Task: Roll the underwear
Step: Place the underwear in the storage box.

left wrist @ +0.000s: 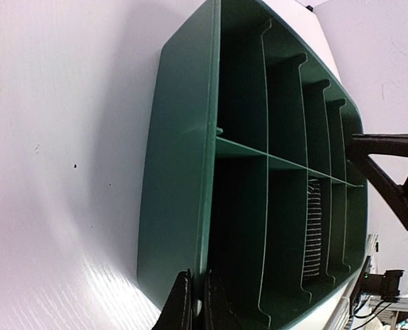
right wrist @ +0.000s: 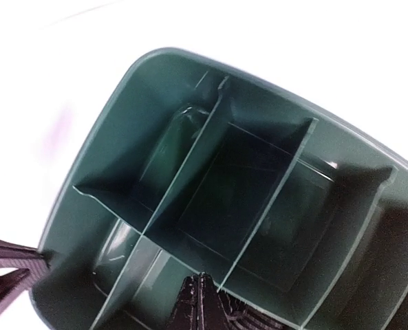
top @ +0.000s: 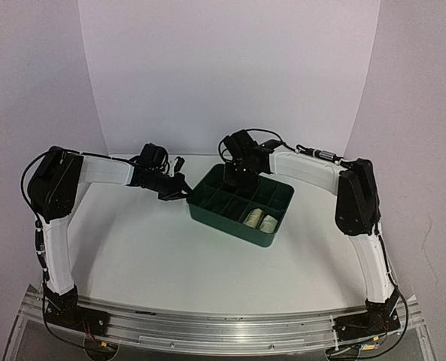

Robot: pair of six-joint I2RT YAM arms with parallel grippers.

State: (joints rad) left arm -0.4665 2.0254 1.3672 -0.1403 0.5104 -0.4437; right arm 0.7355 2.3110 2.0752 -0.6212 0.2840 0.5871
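Top external, underwear: cream-white cloth roll (top: 269,223) and black-edged cream cloth roll (top: 253,217), in the 5 o'clock compartments.
Container: green plastic compartment tray (top: 226,223).
Left gripper (left wrist: 198,308): clamped on tray wall, 9 o'clock.
Right gripper (right wrist: 199,297): closed together, above tray's 12 o'clock.

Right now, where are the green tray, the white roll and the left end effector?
green tray (top: 223,222): top view, near outer wall.
white roll (top: 268,223): top view, roll's top.
left end effector (left wrist: 197,285): left wrist view, between the fingertips.

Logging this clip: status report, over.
Left gripper shut on green tray, left wall. Right gripper shut, over tray's far compartments. Two pale rolls in near-right compartments. Nothing blocking.
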